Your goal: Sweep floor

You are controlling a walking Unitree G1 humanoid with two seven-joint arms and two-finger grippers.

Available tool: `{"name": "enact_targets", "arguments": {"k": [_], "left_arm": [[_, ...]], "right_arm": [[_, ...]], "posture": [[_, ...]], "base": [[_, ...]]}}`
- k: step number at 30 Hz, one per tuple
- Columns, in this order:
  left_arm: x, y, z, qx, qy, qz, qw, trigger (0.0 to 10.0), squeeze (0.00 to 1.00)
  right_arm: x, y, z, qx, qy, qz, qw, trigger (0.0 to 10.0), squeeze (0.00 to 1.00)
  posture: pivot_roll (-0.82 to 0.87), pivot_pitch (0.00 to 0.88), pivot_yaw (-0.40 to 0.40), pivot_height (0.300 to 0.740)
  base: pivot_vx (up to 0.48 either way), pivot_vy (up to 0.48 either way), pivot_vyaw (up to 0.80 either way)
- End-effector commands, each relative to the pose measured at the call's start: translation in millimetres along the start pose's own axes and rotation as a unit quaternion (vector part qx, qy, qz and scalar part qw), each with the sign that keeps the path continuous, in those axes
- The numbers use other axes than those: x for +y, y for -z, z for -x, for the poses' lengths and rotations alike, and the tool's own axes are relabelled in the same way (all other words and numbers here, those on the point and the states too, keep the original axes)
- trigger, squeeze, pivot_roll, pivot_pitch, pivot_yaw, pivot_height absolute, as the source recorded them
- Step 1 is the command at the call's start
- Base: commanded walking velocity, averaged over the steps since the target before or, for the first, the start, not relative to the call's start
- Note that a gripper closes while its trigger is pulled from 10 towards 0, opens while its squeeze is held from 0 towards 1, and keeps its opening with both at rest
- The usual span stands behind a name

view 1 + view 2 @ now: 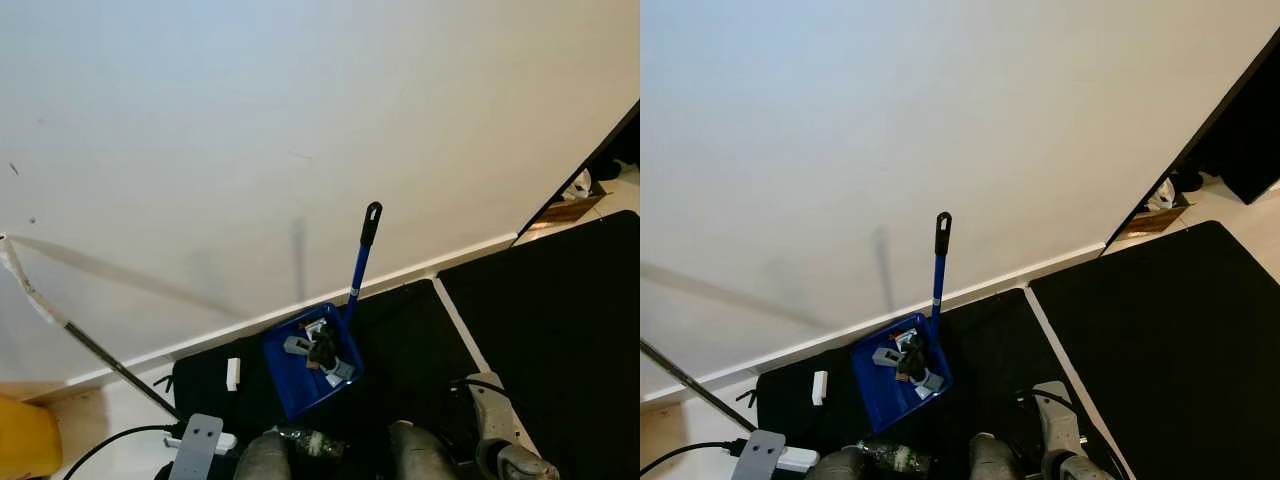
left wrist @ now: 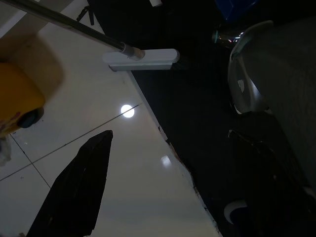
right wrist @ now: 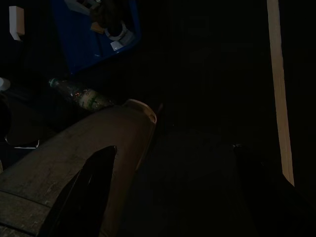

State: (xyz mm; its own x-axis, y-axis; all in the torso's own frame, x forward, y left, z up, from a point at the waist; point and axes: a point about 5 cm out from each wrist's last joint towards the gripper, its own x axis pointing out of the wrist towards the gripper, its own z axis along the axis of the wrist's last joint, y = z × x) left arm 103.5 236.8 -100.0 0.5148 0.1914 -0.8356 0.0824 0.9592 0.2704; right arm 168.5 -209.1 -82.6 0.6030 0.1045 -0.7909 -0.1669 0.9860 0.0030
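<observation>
Head views first: looking down at a blue dustpan (image 1: 310, 365) lying on a black mat (image 1: 410, 330) by the white wall (image 1: 300, 120), carrying grey and black scraps and leaning its blue handle (image 1: 358, 268) up against that wall. Showing a small white block (image 1: 233, 373) just beside the pan on the robot's left, a clear plastic bottle (image 1: 305, 440) near the pan's front edge, and a long pole (image 1: 95, 350) slanting down to a white head (image 1: 205, 440) at the mat's left edge. Catching a yellow object (image 1: 25, 440) on the pale floor (image 1: 90, 415) in the left corner.

Left wrist view next: looking along the left end effector (image 2: 168, 187), holding its two black fingers (image 2: 74, 192) wide apart over the floor and gripping nothing; placing the pole and white head ahead, well apart from the fingertips, with a corner of the dustpan farther still.

Right wrist view, very dark: looking along the right end effector (image 3: 173, 192), spreading its fingers apart and empty above the mat; showing dustpan and bottle ahead, well apart from the fingertips, past the robot's grey leg (image 3: 74, 148).
</observation>
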Motion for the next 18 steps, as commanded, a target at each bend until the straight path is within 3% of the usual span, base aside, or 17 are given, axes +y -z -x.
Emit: {"name": "enact_targets", "arguments": {"k": [1, 18], "left_arm": [[-5.9, 8.8, 2.4, 0.017, 0.009, 0.003, 1.0, 10.0, 0.0], [-5.4, 8.7, 2.4, 0.017, 0.008, 0.005, 1.0, 10.0, 0.0]], "right_arm": [[-0.8, 7.7, 2.2, 0.013, 0.0, -0.001, 1.0, 10.0, 0.0], [-0.2, 7.0, 1.9, 0.01, 0.0, -0.006, 1.0, 10.0, 0.0]], "posture": [[0.01, 0.135, -0.039, 0.74], [0.01, 0.14, -0.036, 0.74]], "base": [[0.0, 0.0, 0.0], [0.0, 0.0, 0.0]]}}
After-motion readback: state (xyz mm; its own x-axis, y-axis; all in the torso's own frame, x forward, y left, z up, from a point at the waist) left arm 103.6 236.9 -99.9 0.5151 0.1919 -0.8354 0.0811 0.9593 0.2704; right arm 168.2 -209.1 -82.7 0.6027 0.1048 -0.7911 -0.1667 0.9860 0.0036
